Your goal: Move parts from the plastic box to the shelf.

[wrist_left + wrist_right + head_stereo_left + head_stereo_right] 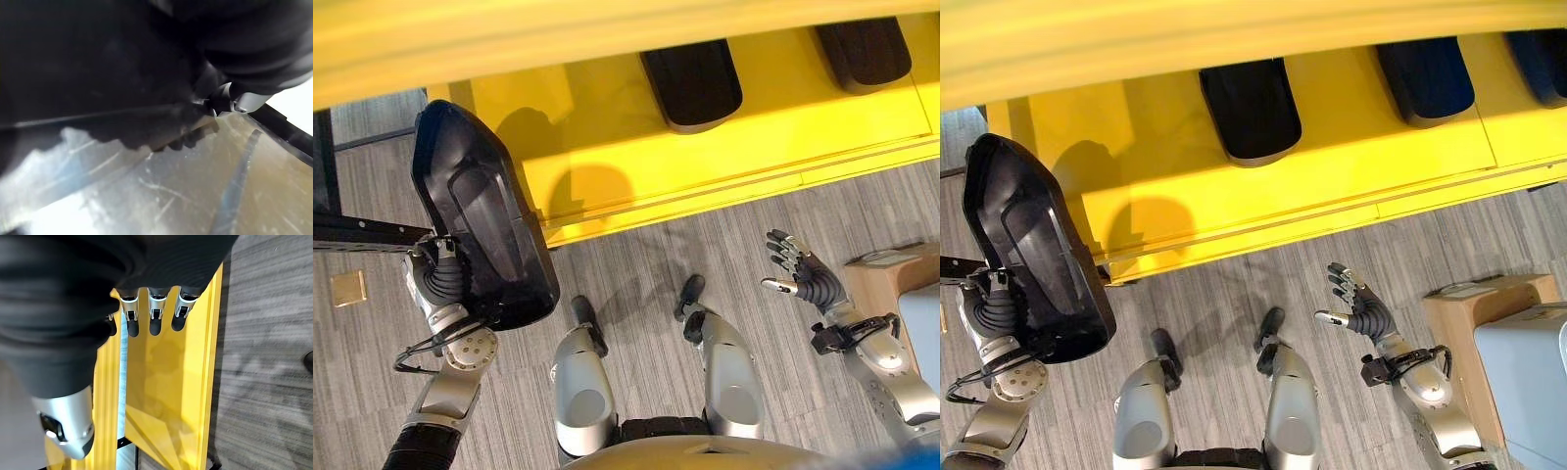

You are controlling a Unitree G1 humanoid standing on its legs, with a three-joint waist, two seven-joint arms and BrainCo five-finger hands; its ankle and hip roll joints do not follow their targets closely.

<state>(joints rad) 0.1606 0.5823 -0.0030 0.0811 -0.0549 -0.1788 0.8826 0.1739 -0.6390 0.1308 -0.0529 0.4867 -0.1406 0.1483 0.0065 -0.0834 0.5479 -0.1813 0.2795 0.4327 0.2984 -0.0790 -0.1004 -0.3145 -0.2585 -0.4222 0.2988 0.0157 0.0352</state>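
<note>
Two black moulded parts lie on the yellow shelf [636, 157], the largest thing in sight, a long tiered rack stretching across the upper part of the head views above the grey wood-grain floor [636, 264]. One shelved part [693, 83] sits near the middle of the lower tier, a second shelved part [864, 49] well apart from it toward the robot's right; the right eye view catches the edge of a third shelved part [1542, 59] further along. Next in size, a held black part [484, 230], a long glossy moulded shell, stands tilted on end at the shelf's left end, its upper end overlapping the shelf corner. The left hand [438, 274] is at the lower edge of this part, apparently carrying it; its fingers are closed, gripping the part. A pale box [1523, 372] stands on the floor at the robot's right, partly cut off. The right hand [803, 274] hangs in the air over the floor, near the box, fingers spread and relaxed, holding nothing. A small tan square [348, 288] lies on the floor at far left.
</note>
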